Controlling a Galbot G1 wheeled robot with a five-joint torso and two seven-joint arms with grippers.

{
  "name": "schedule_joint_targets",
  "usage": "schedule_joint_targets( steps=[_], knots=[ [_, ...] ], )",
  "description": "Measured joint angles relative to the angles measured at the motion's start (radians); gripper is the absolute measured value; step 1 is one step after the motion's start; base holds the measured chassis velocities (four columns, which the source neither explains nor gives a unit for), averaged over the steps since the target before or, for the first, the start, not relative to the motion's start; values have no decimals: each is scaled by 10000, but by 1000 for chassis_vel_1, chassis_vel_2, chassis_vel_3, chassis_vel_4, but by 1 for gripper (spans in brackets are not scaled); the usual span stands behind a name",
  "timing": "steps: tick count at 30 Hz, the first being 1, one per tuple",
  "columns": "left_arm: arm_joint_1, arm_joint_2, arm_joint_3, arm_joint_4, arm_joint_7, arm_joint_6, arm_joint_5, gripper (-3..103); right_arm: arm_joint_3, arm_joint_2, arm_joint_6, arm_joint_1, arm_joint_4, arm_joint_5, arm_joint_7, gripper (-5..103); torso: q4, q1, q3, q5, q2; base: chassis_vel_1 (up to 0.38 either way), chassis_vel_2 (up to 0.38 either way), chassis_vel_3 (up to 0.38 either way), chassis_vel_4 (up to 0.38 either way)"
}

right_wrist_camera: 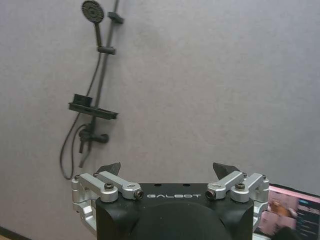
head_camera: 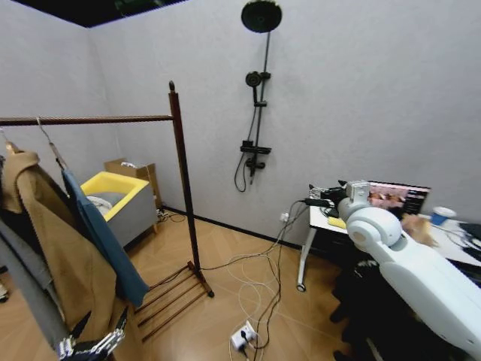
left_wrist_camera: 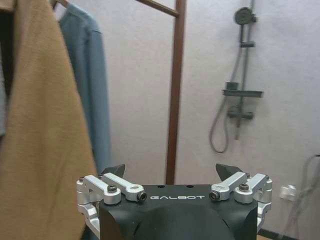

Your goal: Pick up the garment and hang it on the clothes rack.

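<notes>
Left pincer [left_wrist_camera: 170,175] sits low right by the coats, fingers spread wide, gripping nothing. The garment [head_camera: 105,237] already hangs off the clothes rack [head_camera: 183,188] crossbar, just beside the tan coat [head_camera: 64,263]. Right pincer [right_wrist_camera: 169,172] is raised over by the surface [head_camera: 331,223], also wide open and empty, facing the shower fixture [right_wrist_camera: 92,90].

There are three garments on one wooden clothes rack [head_camera: 180,188]: one teal jacket [head_camera: 105,241], one tan coat [head_camera: 56,248] and one grey jacket [head_camera: 26,289], plus one shower set [head_camera: 257,113] on the wall, one yellow-rimmed tub [head_camera: 120,194], one white desk [head_camera: 319,226], one monitor [head_camera: 398,198] and two grippers [left_wrist_camera: 171,175] [right_wrist_camera: 167,172].
</notes>
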Motion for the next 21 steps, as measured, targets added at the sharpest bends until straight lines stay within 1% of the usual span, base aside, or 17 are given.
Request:
schedule_joint_targets(
  steps=[4, 6, 7, 10, 12, 14, 19, 21],
  knots=[
    [0, 1, 0, 0, 1, 0, 0, 100, 334, -16, 98, -267, -10, -24, -122, 100, -5, -1, 0, 7, 0, -12, -174, -257, -25],
    [-1, 1, 0, 0, 3, 0, 0, 100, 754, -18, 248, -674, 13, -109, -272, 100, -7, 3, 3, 5, -3, -152, -135, -141, -132],
    [-1, 1, 0, 0, 3, 0, 0, 100, 754, -18, 248, -674, 13, -109, -272, 100, -7, 3, 3, 5, -3, -185, -124, -141, -176],
    [-2, 1, 0, 0, 2, 0, 1, 100, 1241, 63, 353, -1266, 209, -183, -411, 100, -1, 22, 10, 7, -15, -164, -68, -41, -197],
    [-2, 1, 0, 0, 1, 0, 1, 100, 1372, 77, 375, -1446, 284, -195, -433, 100, 1, 24, 10, 6, -15, -158, -79, -36, -203],
    [-3, 2, 0, 0, 1, 0, 0, 100, 1630, 100, 405, -1770, 428, -214, -508, 100, 0, 23, 9, 3, -15, -152, -65, -56, -166],
    [-3, 2, 0, 0, 1, 0, 1, 100, 1796, 194, 442, -2049, 564, -221, -563, 100, -3, 14, 5, 5, -11, -114, -123, -119, -151],
    [-3, 2, 0, 0, 3, -1, 1, 100, 1807, 259, 522, -2105, 583, -213, -782, 100, -8, 7, 3, 4, -6, -83, -161, -165, -69]
  ],
)
